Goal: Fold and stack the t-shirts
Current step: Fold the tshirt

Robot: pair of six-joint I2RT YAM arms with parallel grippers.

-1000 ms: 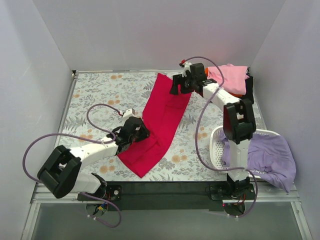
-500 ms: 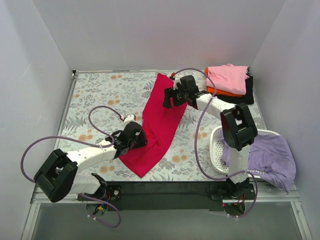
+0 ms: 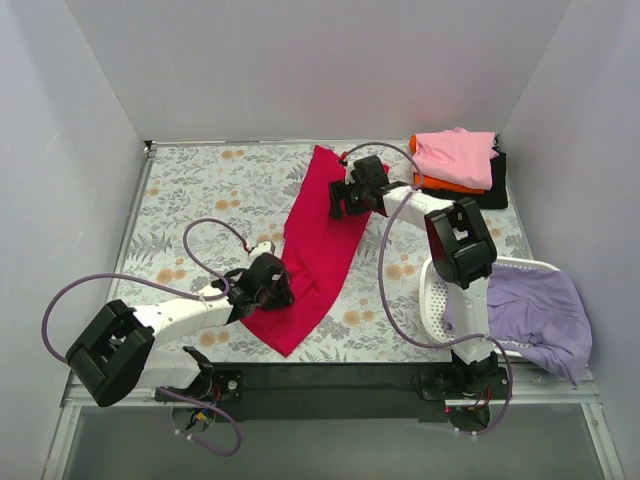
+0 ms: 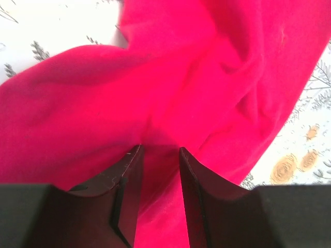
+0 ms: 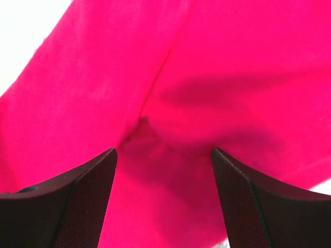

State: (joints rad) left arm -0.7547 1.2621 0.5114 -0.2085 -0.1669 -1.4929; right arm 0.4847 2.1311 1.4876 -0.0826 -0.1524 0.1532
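- Nearest the near edge of the desk (image 3: 200,190), the left gripper (image 3: 272,285) had slid back along the left side of the crimson t-shirt (image 3: 322,235) toward the arm bases, compared with a second earlier. The cloth's near-left edge had drawn inward with it.
- Its jaws stood narrow, with red cloth beneath them.
- The crimson t-shirt lay as a long slanting strip from the near edge toward the far edge, mid-desk. It looked light, limp and not slippery, likely to sag and drag. It was best taken by an edge or corner, at two points at once.
- Farther off, the right gripper (image 3: 345,197) had come down at the shirt's far-right edge. Its jaws stood wide over a ridge of cloth, showing no clear grip.
- At the far-right corner, the pink t-shirt (image 3: 455,155) lay folded on top of the stack, unmoved.
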